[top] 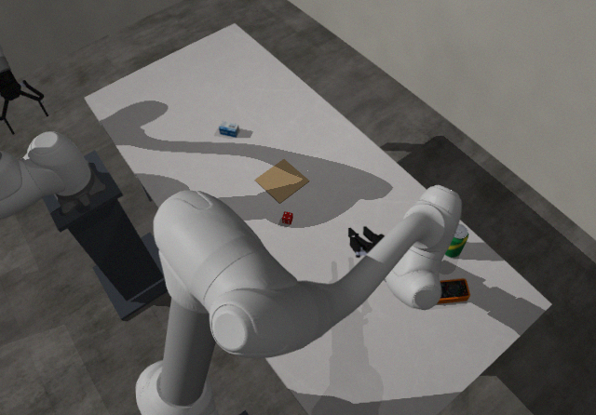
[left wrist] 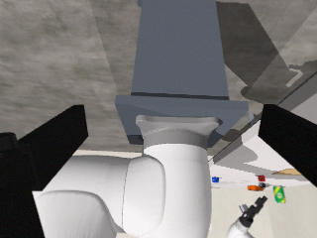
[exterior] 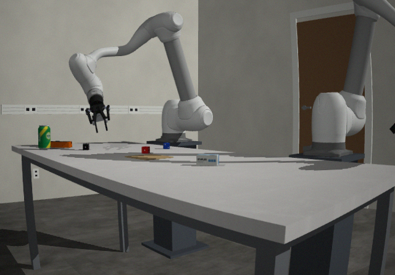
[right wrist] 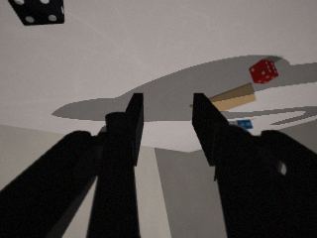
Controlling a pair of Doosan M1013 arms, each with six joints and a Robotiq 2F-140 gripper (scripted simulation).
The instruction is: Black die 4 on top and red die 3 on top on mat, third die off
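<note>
With the right gripper parted and empty, the black die could be knocked by its fingers if the descent is misaligned.

right claw: raised above counter, fingers pointing downward, partly open, empty | left claw: beyond counter's edge, fingers spread wide, empty
</note>
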